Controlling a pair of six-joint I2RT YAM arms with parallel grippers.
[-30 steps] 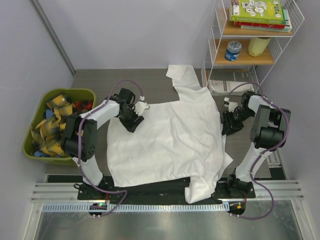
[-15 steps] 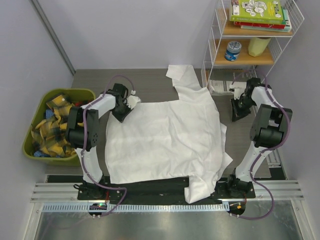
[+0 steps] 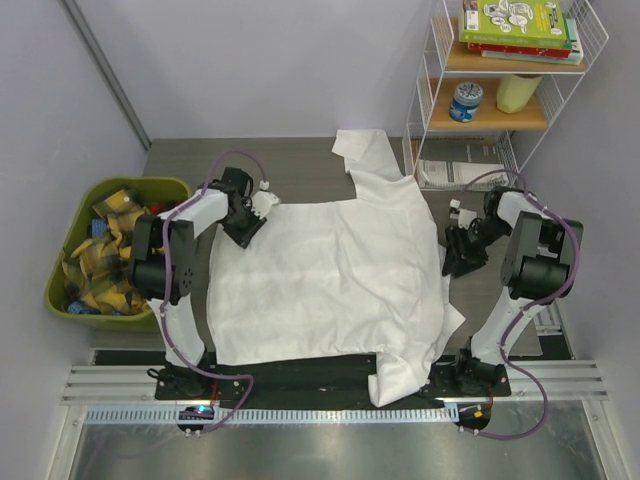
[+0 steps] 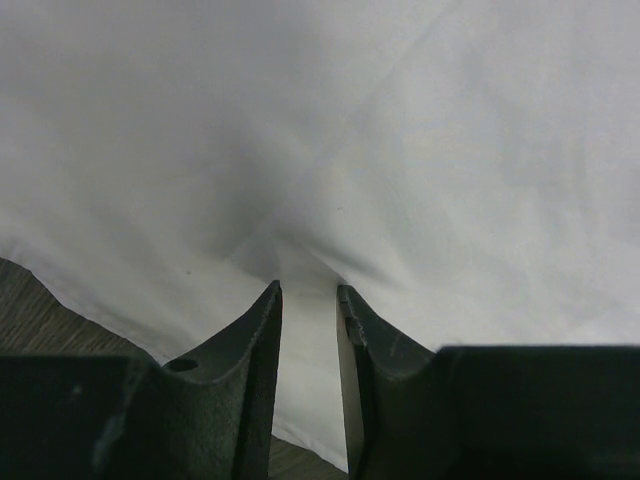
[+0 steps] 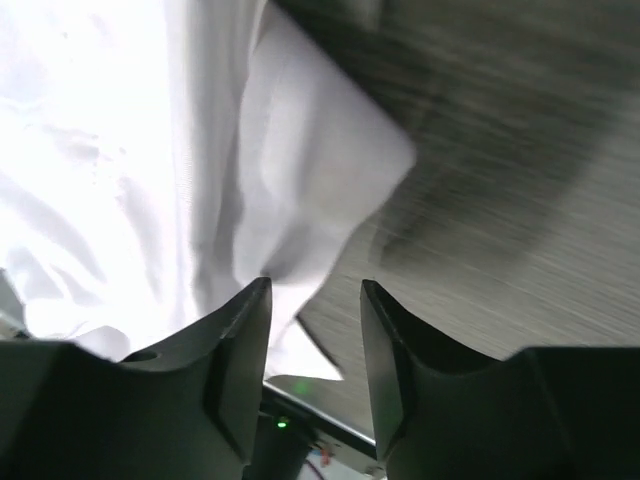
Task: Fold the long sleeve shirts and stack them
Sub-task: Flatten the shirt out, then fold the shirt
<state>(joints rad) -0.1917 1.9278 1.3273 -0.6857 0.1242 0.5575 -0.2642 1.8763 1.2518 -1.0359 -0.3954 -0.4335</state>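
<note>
Top external: we see left gripper [image 3: 248, 232] and right gripper [image 3: 452, 266] at opposite edges of the long sleeve shirt [image 3: 330, 280], both claws apart.

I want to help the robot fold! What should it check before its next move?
1. The shirt spread on the table: ok.
2. The left gripper at the shirt's edge: ok.
3. Its pinch on the cloth: cannot tell.
4. The right gripper holding cloth: not ok, jaws apart.
5. The far sleeve tucked in: not ok, sticks out.
</note>
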